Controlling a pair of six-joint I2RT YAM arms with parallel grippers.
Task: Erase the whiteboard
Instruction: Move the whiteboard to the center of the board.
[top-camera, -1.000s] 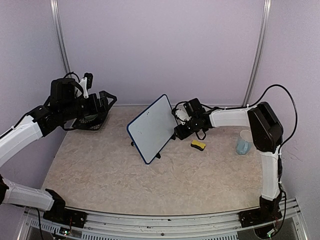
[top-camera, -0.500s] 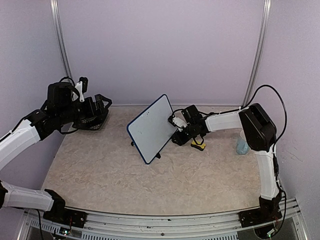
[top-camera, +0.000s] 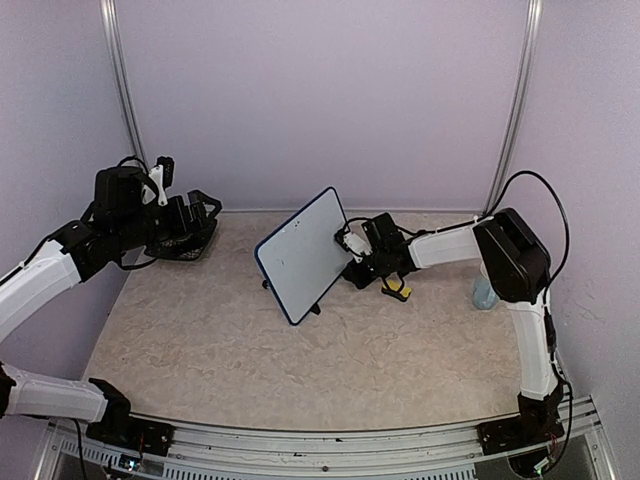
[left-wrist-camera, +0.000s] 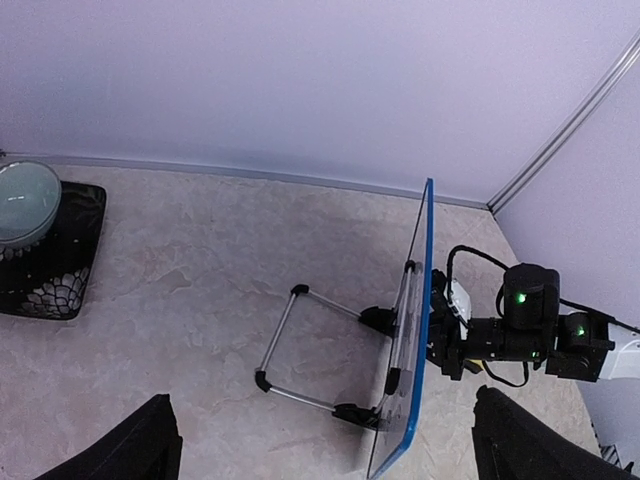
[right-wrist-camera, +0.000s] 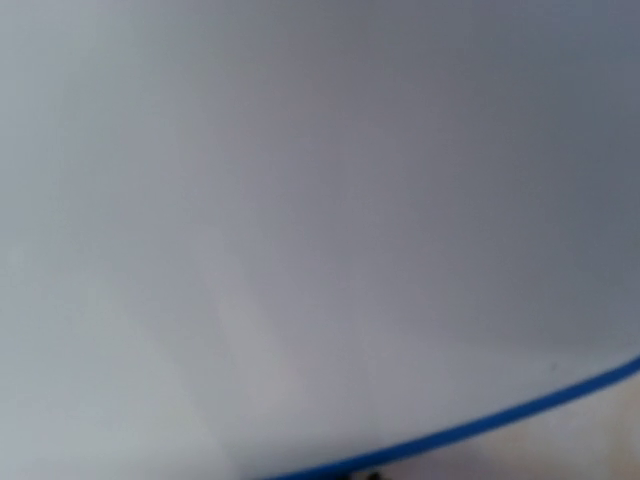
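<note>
The whiteboard (top-camera: 300, 255) stands tilted on its wire stand mid-table, its white face blank towards me. In the left wrist view the whiteboard (left-wrist-camera: 424, 290) shows edge-on with its blue frame. My right gripper (top-camera: 352, 262) is shut at the right end of the board's lower edge. The right wrist view is filled by the whiteboard (right-wrist-camera: 300, 200) very close, its blue edge along the bottom, with no fingers showing. A yellow sponge (top-camera: 397, 291) lies on the table just right of that gripper. My left gripper (top-camera: 197, 222) hangs open at the far left, well away from the board.
A glass bowl (left-wrist-camera: 22, 198) sits on a black patterned plate (left-wrist-camera: 75, 262) at the back left, under my left gripper. A pale blue cup (top-camera: 484, 294) stands at the right, partly behind the right arm. Walls close in the back and both sides.
My right gripper dropped a little beside the board and shut. The left arm dropped slightly, then held still.
</note>
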